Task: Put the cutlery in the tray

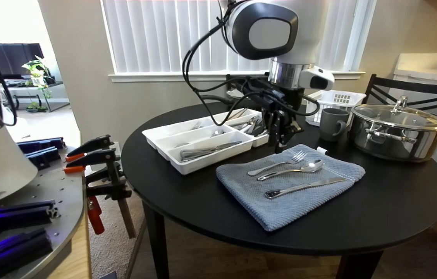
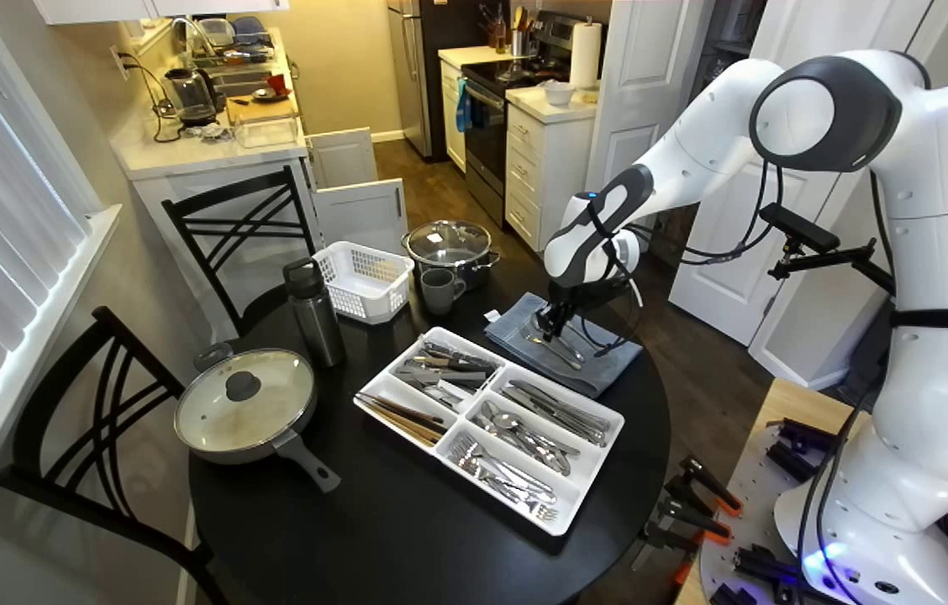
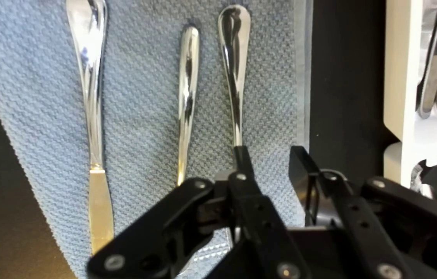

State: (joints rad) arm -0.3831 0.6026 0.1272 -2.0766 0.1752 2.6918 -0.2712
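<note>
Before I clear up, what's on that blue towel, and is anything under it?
On the blue towel lie a fork, a spoon and a knife. It covers the spot beneath, so I can't tell if anything's there.

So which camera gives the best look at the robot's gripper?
The wrist view, because it shows the gripper up close, its two black fingers plainly apart. Both exterior views show it small and dark over the blue towel, with the gap between its fingers hard to make out.
</note>
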